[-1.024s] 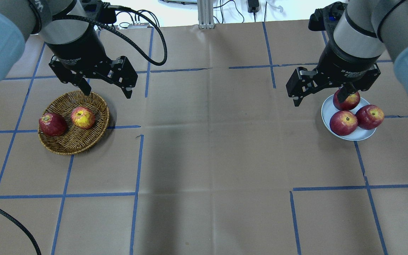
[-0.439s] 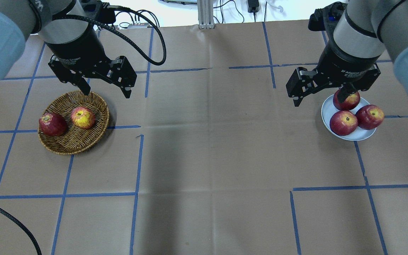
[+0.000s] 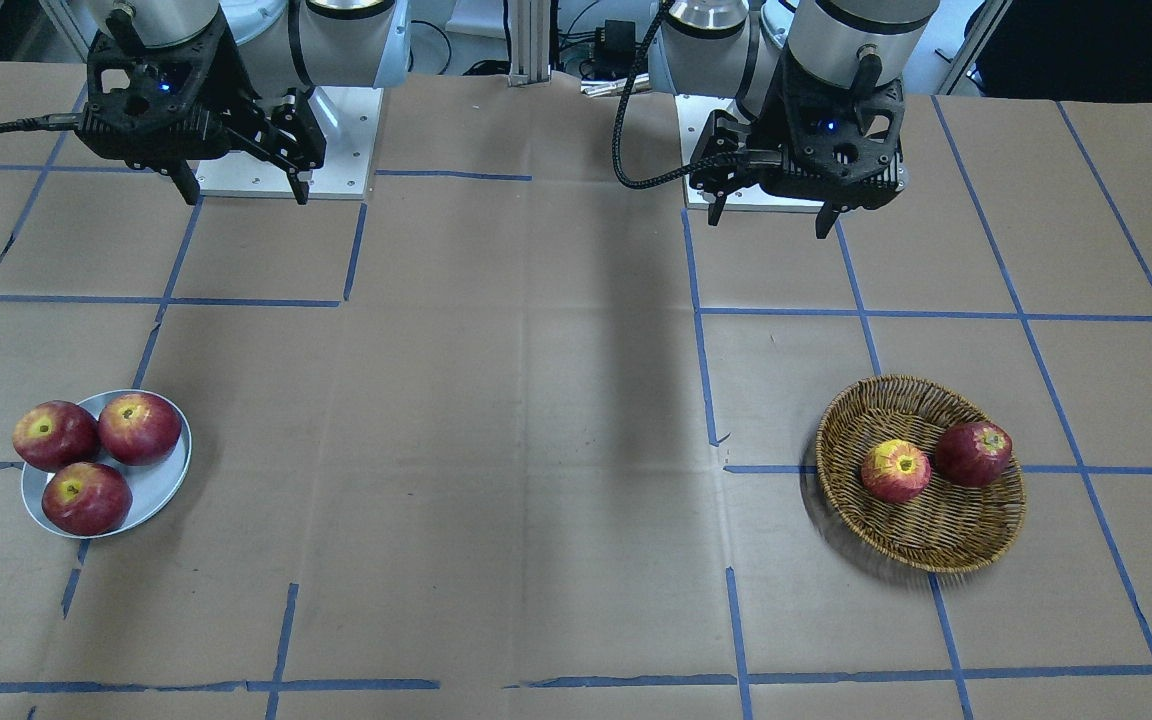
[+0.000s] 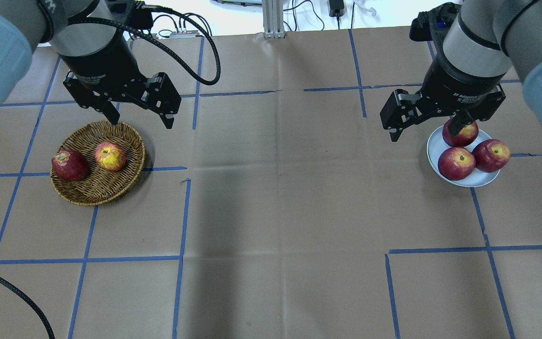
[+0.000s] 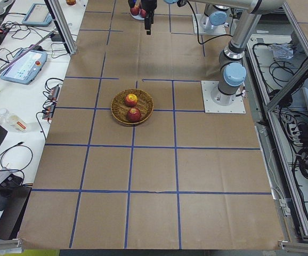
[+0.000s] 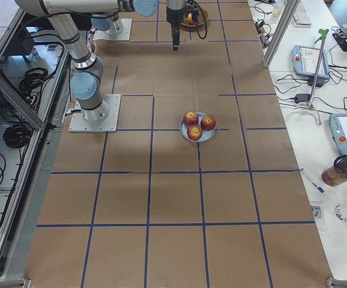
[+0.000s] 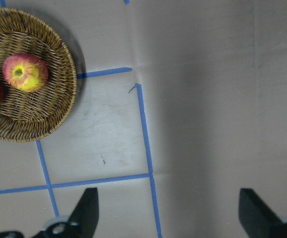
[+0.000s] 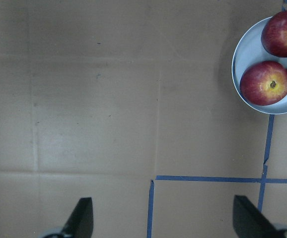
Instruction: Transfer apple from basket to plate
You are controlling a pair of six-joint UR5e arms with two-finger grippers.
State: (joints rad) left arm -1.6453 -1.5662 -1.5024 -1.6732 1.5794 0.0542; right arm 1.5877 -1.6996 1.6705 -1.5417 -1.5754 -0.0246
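The streaky orange-red apple [image 4: 110,156] with a wide yellow stem patch lies in the brown wicker basket [image 4: 91,190] at the table's left, next to a darker red apple [image 4: 69,165]. It also shows in the front view [image 3: 895,470] and the left wrist view [image 7: 25,72]. The pale grey-blue plate [image 4: 433,147] at the right holds three dark red apples. My left gripper [image 4: 140,120] is open and empty, raised beyond the basket's far rim. My right gripper [image 4: 428,131] is open and empty, raised over the plate's far left edge.
Brown paper with blue tape lines [image 4: 181,221] covers the table. A black cable [image 4: 12,292] crosses the near left corner. Operator benches with tablets and cables flank the table in the side views [image 5: 23,64].
My left gripper has shifted very slightly toward the basket. The right arm, the apples, the basket and the plate have not moved.
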